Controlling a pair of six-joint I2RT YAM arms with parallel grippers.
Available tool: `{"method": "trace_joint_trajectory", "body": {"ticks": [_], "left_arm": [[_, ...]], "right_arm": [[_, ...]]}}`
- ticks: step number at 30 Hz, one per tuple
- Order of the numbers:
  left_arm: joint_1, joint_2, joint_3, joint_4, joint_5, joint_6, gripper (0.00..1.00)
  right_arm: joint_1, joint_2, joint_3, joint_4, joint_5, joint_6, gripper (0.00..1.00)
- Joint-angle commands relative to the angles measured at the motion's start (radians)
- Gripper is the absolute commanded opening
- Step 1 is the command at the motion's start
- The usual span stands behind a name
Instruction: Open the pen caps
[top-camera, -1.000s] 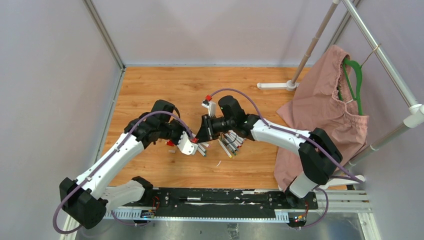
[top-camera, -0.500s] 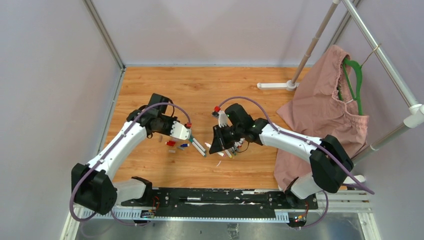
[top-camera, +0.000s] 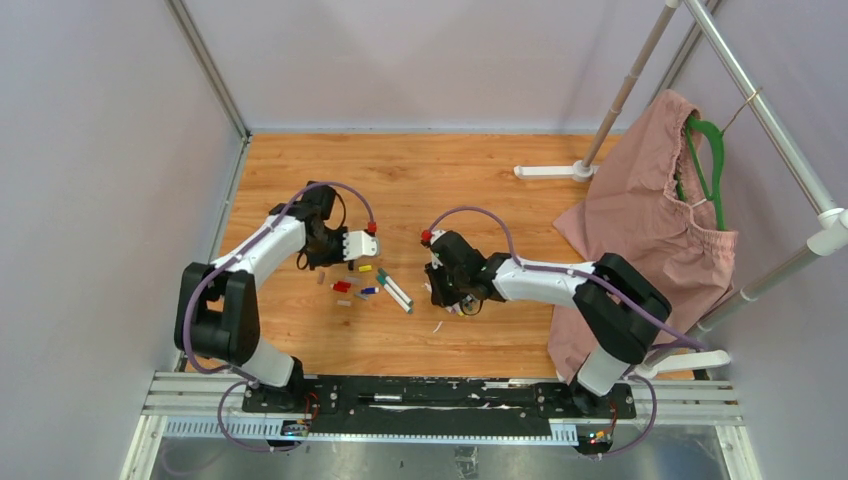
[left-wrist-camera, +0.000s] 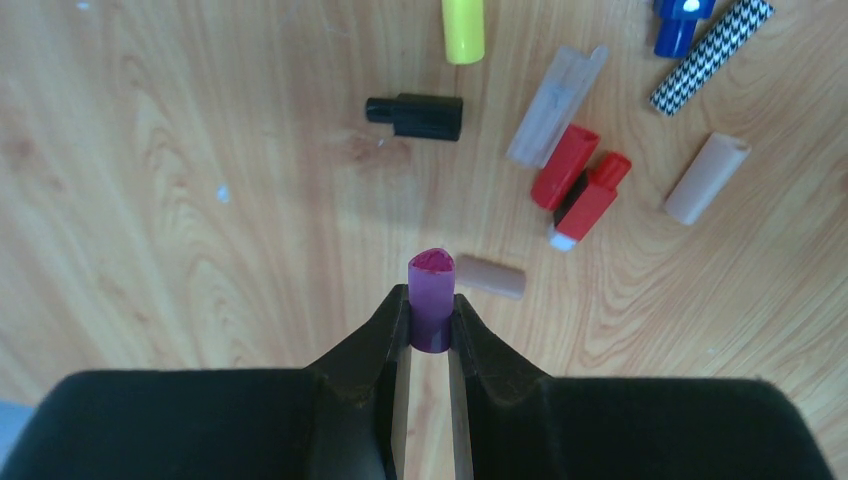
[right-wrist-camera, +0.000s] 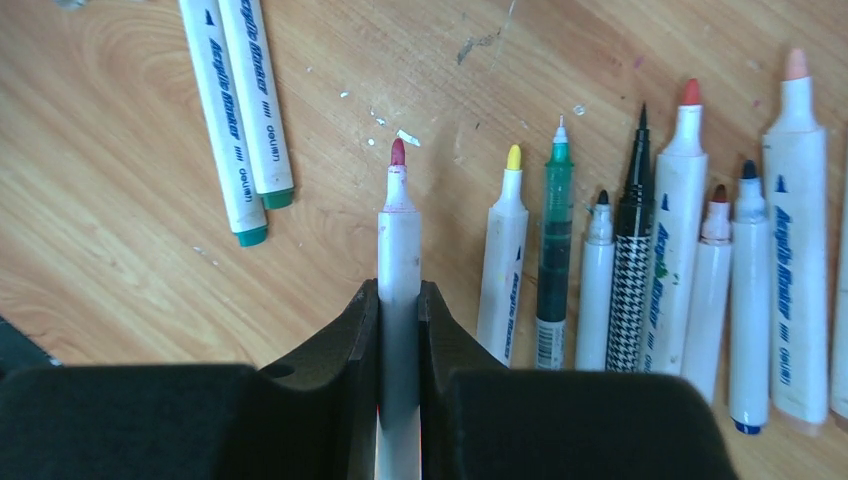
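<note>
Between the two black fingers of my left gripper (left-wrist-camera: 431, 305), a small purple cap (left-wrist-camera: 432, 272) is sticking out past the fingertips. The fingers are squeezing it from both sides. Just to the right of it, a brown cap (left-wrist-camera: 492, 277) is lying on the wooden table (left-wrist-camera: 150, 200). Farther out to the right, two red caps (left-wrist-camera: 565, 167) are lying side by side and touching. A clear cap (left-wrist-camera: 557, 105) is lying just beyond them, and a tan cap (left-wrist-camera: 706, 178) is lying off to their right. Straight ahead and farther away, a black cap (left-wrist-camera: 420, 116) is lying on its side. A yellow cap (left-wrist-camera: 463, 22) is poking in past it.

My right gripper (right-wrist-camera: 399, 297) is squeezing a white marker (right-wrist-camera: 399, 235) by its body. Its red tip is bare and is pointing away from the gripper. To the right of it, a row of open markers (right-wrist-camera: 680, 250) is lying side by side on the table, with a yellow-tipped marker (right-wrist-camera: 505, 260) nearest. Ahead and to the left, two green-ended markers (right-wrist-camera: 240, 110) are lying together and touching.
</note>
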Motion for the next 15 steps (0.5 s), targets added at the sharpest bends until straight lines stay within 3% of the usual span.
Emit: {"method": "trace_joint_trajectory", "body": {"ticks": [1,9,15], "left_arm": [[0.004,0.081,0.009,0.033,0.021,-0.113,0.00],[0.017,0.141,-0.024,0.098,0.008,-0.168,0.01],[0.018,0.163,-0.019,0.098,0.021,-0.188,0.24]], "right_arm": [[0.036,0.051,0.005,0.039,0.081,-0.037,0.07],[0.056,0.061,-0.020,0.050,0.099,-0.042,0.27],[0.071,0.044,-0.033,0.040,0.142,-0.047,0.34]]}}
